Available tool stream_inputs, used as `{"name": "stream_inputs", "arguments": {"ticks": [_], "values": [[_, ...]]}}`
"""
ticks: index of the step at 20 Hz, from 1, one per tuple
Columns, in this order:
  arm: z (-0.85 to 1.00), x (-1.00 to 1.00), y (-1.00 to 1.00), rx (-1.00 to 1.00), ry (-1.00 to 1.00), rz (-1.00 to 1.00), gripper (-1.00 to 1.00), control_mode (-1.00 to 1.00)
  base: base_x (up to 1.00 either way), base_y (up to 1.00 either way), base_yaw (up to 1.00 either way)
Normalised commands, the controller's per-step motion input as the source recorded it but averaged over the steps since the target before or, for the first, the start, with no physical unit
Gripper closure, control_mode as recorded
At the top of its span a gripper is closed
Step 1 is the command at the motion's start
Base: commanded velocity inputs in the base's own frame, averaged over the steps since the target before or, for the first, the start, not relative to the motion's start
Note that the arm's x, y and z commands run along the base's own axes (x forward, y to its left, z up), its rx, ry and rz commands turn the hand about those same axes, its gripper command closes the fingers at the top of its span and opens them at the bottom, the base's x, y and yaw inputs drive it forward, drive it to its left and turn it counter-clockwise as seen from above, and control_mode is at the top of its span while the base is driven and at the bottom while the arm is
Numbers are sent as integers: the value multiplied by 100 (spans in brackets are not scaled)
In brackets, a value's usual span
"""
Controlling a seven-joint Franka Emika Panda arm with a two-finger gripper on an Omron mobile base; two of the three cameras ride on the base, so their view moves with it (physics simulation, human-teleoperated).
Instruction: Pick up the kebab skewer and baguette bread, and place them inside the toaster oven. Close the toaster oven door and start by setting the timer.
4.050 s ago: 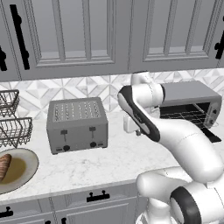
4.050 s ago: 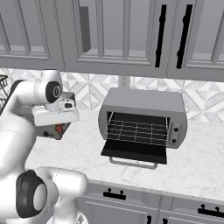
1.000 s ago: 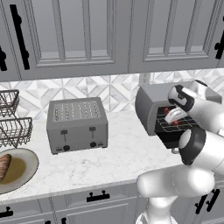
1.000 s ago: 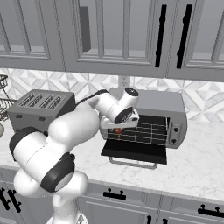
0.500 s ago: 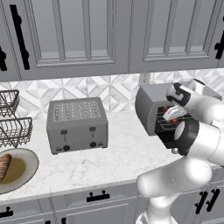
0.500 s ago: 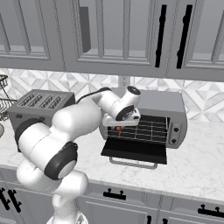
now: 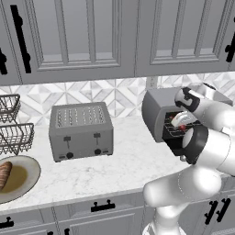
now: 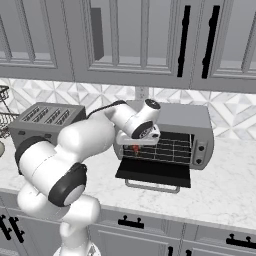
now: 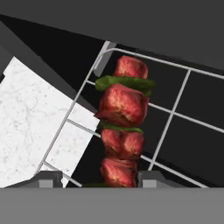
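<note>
The kebab skewer (image 9: 122, 131), red meat chunks with green bits, rises between my fingertips (image 9: 154, 179) over the wire rack (image 9: 175, 114). My gripper (image 8: 136, 145) is open around it at the left mouth of the grey toaster oven (image 8: 186, 118), a red chunk of the skewer (image 8: 135, 148) just under the hand. The oven door (image 8: 155, 173) lies dropped open and flat in front. From the left base view, the gripper (image 7: 177, 120) reaches into the oven (image 7: 153, 106). The baguette bread (image 7: 3, 172) lies on a tan plate (image 7: 24, 180) at far left.
A slotted grey pop-up toaster (image 7: 81, 131) stands on the marble counter between the plate and the oven. Wire baskets (image 7: 11, 125) hang at the far left. Knobs (image 8: 201, 150) sit on the oven's right side. Upper cabinets hang close overhead.
The gripper has carried the skewer from left of the oven into its open mouth, and over the last second pushed a little deeper over the rack.
</note>
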Motion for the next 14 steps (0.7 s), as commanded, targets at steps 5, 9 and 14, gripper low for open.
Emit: {"name": "stream_inputs", "arguments": {"ticks": [5, 9, 14], "values": [[-38, -43, -5, 0, 1, -5, -100, -100, 0, 0, 0], [-36, -63, -20, 0, 5, -6, -100, -100, 0, 0, 0], [3, -32, -19, 0, 4, -7, -100, -100, 0, 0, 0]]}}
